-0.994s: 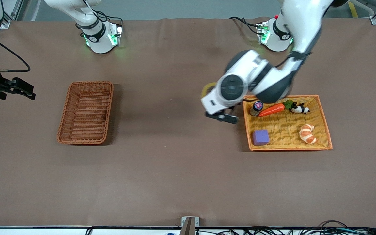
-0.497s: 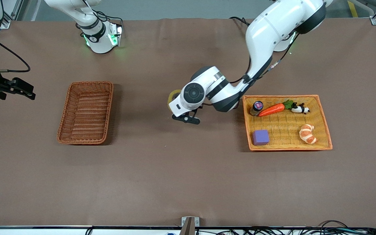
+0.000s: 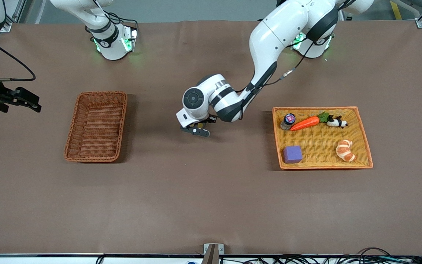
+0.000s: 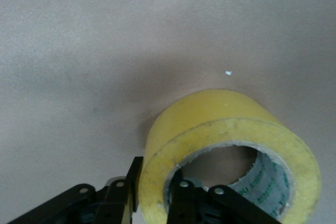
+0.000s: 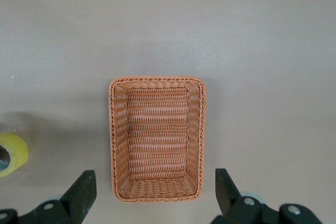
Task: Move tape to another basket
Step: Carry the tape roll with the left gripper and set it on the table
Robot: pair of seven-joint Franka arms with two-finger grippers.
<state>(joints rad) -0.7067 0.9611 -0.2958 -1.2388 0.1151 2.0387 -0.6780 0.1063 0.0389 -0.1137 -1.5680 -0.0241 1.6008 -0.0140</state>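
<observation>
**Left arm carries the tape over open counter toward the wicker basket**

Compared with half a second ago, the left arm has swung farther from the orange tray point(image 3: 361, 128) and closer to the basket point(image 3: 96, 126); its left tool point(image 3: 195, 131) now hangs over bare counter point(image 3: 211, 198) between the two, about midway. A second ago it was just beside the tray's edge. The basket, the tray and the tray's contents lie where they were: the purple cube point(image 3: 292, 154), croissant point(image 3: 344, 150), carrot point(image 3: 305, 123), small panda figure point(image 3: 337, 122) and a dark bottle point(image 3: 288, 121). The right arm waits as before, its right tool point(image 3: 26, 100) past the basket at the right arm's end of the counter.

In the front view the wrist hides the tape, and only the dark fingers show beneath it. The left wrist view shows what that view cannot: the tape point(image 4: 231, 156), a yellow ring with a grey core, is clamped by the left tool point(image 4: 152, 195), one finger point(image 4: 184, 198) inside the ring and the other against its outer wall, with plain counter below. The right wrist view looks straight down on the empty basket point(image 5: 157, 139), framed by the spread fingers of the right tool point(image 5: 155, 192), and catches the tape point(image 5: 11, 153) at its edge, beside the basket and well apart from it.
</observation>
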